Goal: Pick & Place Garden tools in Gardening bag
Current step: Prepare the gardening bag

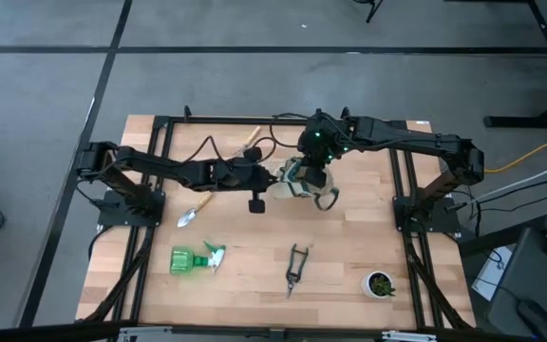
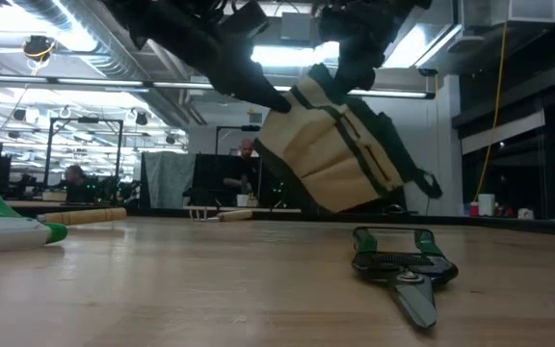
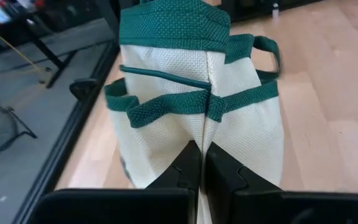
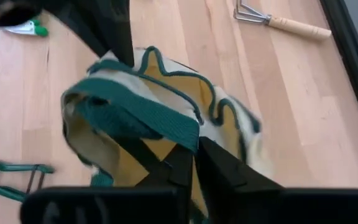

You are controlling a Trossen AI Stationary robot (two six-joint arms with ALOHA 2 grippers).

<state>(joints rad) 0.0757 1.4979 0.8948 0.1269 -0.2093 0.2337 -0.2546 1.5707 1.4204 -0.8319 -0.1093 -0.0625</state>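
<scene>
Hanging above the wooden table (image 1: 349, 275), the gardening bag (image 2: 330, 149) is held off the surface by both arms, tilted, near the middle of the far half. The left gripper (image 3: 202, 163) has its fingers pinched together on the cream canvas side of the bag, at a seam. The right gripper (image 4: 194, 158) is closed narrow on the green trim at the bag's rim — the opening shows a yellowish inside.

On the table lie the pruning shears (image 1: 296, 267) and the green spray bottle (image 1: 196, 258) toward the near edge, the trowel (image 1: 193, 211) under the left arm, and the hand rake (image 4: 281, 22) at the far edge. A small potted plant (image 1: 380, 283) stands near the right corner.
</scene>
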